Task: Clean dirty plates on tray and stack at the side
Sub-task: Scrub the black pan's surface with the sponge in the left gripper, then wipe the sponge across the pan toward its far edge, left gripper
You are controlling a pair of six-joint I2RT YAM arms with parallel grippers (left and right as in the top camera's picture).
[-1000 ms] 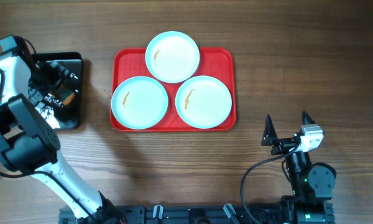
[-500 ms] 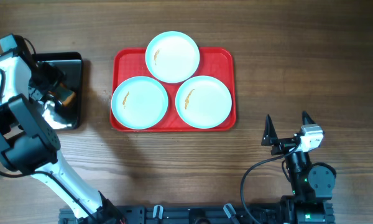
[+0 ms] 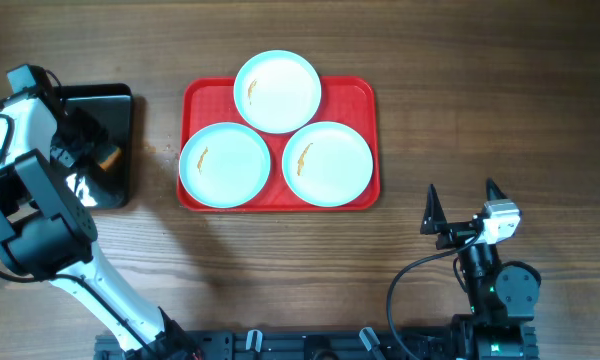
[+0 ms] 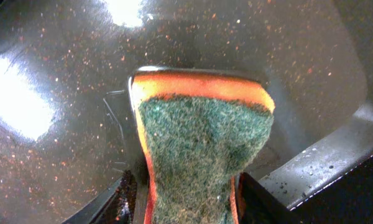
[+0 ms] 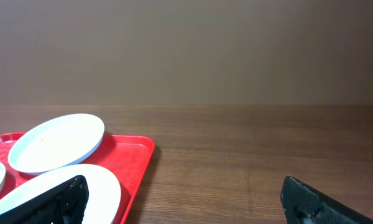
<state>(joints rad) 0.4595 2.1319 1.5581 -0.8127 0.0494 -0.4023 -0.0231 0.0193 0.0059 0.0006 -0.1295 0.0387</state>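
Where the red tray (image 3: 365,95) lay mid-table, the left plate (image 3: 225,165) and right plate (image 3: 327,163) sat side by side on its near half, pale blue-white, each smeared orange-brown. The third plate (image 3: 277,92), smeared too, touched both and overhung the far rim. Nearer, well apart, the right gripper (image 3: 461,196) stood spread. Left of the tray, the left gripper (image 4: 189,200) clamped a green-and-orange sponge (image 4: 202,143) over a glossy black bin (image 4: 62,74).

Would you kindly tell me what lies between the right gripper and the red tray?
Nothing but bare wooden table: the overhead view shows an unbroken stretch of wood from the right gripper to the near corner of the tray.
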